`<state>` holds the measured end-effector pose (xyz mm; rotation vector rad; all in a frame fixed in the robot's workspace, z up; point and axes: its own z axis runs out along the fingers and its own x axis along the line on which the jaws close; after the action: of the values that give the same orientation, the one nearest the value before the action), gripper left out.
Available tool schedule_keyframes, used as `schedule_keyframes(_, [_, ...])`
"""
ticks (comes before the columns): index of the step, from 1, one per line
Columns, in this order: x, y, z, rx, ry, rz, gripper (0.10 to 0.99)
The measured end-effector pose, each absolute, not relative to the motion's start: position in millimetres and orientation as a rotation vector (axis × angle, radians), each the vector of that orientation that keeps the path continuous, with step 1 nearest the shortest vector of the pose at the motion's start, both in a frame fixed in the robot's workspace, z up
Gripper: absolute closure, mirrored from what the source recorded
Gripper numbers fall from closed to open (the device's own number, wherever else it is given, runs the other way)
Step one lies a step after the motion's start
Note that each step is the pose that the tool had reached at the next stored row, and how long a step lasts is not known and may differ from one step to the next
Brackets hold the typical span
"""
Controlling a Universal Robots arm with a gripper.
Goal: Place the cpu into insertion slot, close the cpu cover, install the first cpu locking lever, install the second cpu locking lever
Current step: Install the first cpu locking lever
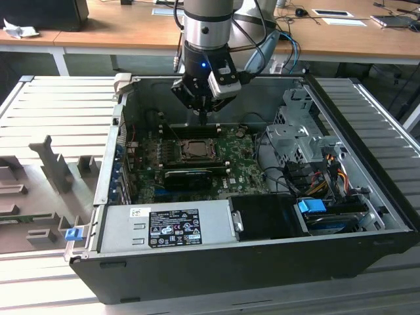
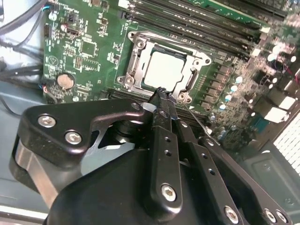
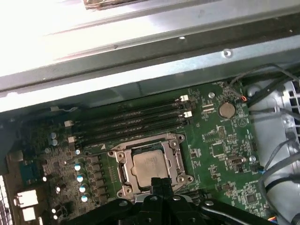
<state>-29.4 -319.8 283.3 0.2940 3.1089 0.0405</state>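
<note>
The cpu (image 2: pixel 164 69) lies flat in the insertion slot (image 2: pixel 132 77) on the green board, its pale metal face showing. The silvery cpu cover (image 2: pixel 199 61) lies down around it as a frame. In the first wrist view the cpu (image 3: pixel 150 165) and cpu cover (image 3: pixel 117 161) sit just past my fingertips. My gripper (image 2: pixel 161 91) is shut, its black fingers pressed together with nothing between them. Its tips hang above the socket area. In the exterior view the gripper (image 1: pixel 202 117) hovers above the socket (image 1: pixel 195 149) inside the open case.
Long black memory slots (image 3: pixel 136 117) run beside the socket. A black ribbed card (image 1: pixel 187 176) lies on the socket's near side. The case walls (image 1: pixel 216 82), the power supply (image 1: pixel 167 226), the drive cage (image 1: pixel 295 131) and cable bundles (image 1: pixel 321 170) hem in the board.
</note>
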Motion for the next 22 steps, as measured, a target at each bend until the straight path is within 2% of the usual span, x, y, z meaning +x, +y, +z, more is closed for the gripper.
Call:
schedule_keyframes(13, [-29.2,-319.8,283.0,-0.198,3.119,0.046,0.98])
schedule_keyframes(22, [-55.7,-319.7,280.9,-0.171,3.116,0.054,0.98])
